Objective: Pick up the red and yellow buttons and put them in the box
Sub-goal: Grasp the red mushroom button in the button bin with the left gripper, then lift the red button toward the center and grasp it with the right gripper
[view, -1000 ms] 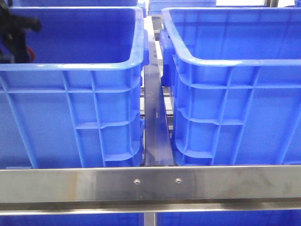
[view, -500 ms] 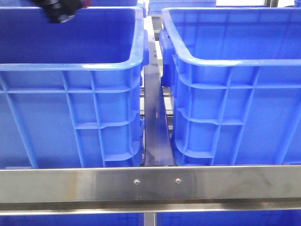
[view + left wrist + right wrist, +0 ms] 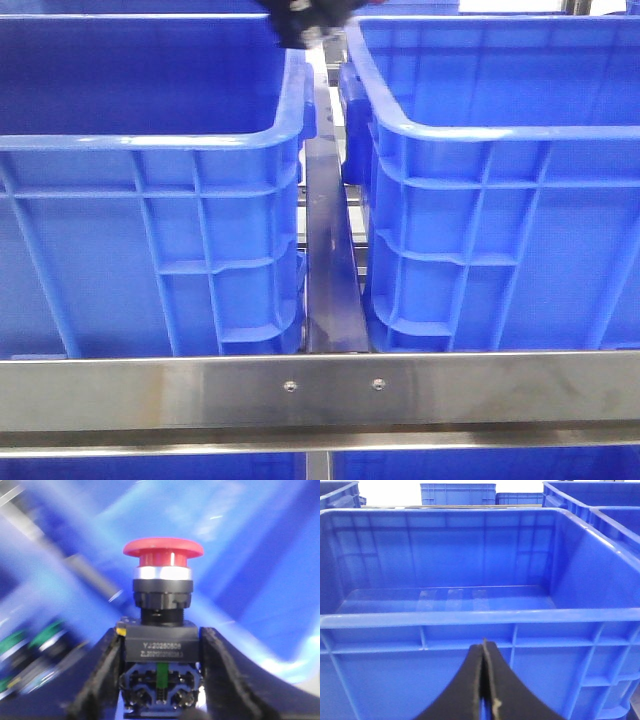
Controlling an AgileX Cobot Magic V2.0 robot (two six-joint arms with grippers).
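Note:
My left gripper (image 3: 161, 660) is shut on a red button (image 3: 163, 555), a red mushroom cap on a black switch body, held between the two black fingers. In the front view the left gripper (image 3: 305, 22) shows at the top, above the gap between the two blue boxes, the left box (image 3: 150, 140) and the right box (image 3: 500, 130). The left wrist view is blurred by motion. My right gripper (image 3: 484, 647) is shut and empty, in front of the near wall of a blue box (image 3: 445, 615). No yellow button shows.
A steel rail (image 3: 320, 390) crosses the front. A metal bar (image 3: 328, 260) runs between the two boxes. More blue crates (image 3: 457, 492) stand behind. Green-capped buttons (image 3: 30, 645) show blurred in the left wrist view.
My left gripper has risen out of the left box and moved right along the top of the front view, from the far left to above the gap between the boxes.

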